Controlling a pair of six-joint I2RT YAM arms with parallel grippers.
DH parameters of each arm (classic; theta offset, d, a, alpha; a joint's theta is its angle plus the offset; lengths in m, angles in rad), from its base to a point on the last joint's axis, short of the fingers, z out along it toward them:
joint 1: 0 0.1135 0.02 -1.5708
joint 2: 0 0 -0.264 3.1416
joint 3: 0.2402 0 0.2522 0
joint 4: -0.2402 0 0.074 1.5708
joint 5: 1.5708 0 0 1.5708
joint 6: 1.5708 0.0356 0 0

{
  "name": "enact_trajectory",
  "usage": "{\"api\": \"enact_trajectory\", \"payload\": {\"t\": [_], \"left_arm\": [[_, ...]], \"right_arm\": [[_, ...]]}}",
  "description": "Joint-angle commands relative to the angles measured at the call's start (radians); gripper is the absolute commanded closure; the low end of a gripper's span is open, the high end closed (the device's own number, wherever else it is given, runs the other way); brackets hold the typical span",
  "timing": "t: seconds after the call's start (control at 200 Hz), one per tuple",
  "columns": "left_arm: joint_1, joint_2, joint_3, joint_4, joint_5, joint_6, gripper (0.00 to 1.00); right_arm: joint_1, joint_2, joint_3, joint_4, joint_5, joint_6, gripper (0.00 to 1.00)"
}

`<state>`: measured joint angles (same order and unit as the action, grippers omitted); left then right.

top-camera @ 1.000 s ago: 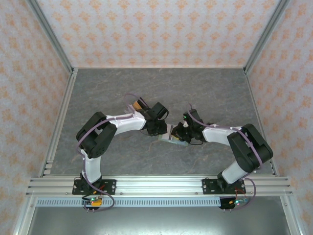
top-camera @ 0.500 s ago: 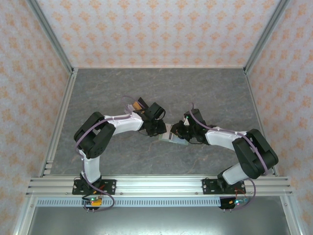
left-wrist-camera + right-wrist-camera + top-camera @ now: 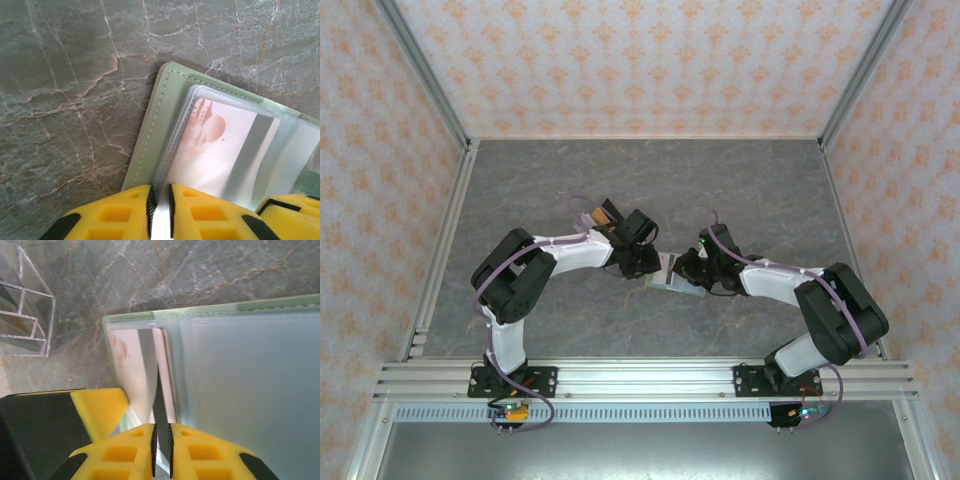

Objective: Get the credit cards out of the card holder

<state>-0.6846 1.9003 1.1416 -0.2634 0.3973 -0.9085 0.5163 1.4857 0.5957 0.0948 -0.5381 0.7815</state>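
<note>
One whitish card point(image 3: 215, 145) seated in clear sleeve point(image 3: 300, 145) of sage-green card holder point(image 3: 160, 110), lying just ahead of both jaw pairs | left gripper point(image 3: 160, 215) nearly closed, pinching holder's near edge | right gripper point(image 3: 161, 450) slightly open over thin edge, seemingly the card | step: card extraction | next: right closes on card, holder braced by left

The top camera sits high above and behind the two arm bases point(image 3: 515, 381), facing down and forward over the whole grey stone-patterned tabletop point(image 3: 620, 180). From there the flat sage-green card holder point(image 3: 672, 281) looks small at centre. The left wrist camera looks down past the yellow-fingered left tool point(image 3: 160, 202), very close to the holder's corner. The right wrist camera, equally close, looks past the right tool point(image 3: 161, 440) at its clear sleeves point(image 3: 250, 370). All three views share the holder and the stone around it.
</note>
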Motion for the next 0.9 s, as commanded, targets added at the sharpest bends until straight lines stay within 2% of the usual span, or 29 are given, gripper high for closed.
{"api": "enact_trajectory", "payload": {"t": [0.0,0.205,0.741,0.896], "left_arm": [[0.007,0.037,-0.037,-0.059,-0.029,-0.015,0.82],[0.007,0.037,-0.037,-0.057,-0.024,-0.014,0.82],[0.007,0.036,-0.044,-0.053,-0.023,-0.012,0.82],[0.007,0.033,-0.05,-0.051,-0.022,-0.013,0.82]], "right_arm": [[0.002,0.007,0.021,-0.025,0.026,-0.025,0.83],[0.006,0.038,0.026,0.016,-0.027,-0.029,0.83],[0.007,0.069,0.01,0.097,-0.071,-0.011,0.84],[0.007,0.053,-0.032,0.215,-0.09,-0.009,0.85]]}}
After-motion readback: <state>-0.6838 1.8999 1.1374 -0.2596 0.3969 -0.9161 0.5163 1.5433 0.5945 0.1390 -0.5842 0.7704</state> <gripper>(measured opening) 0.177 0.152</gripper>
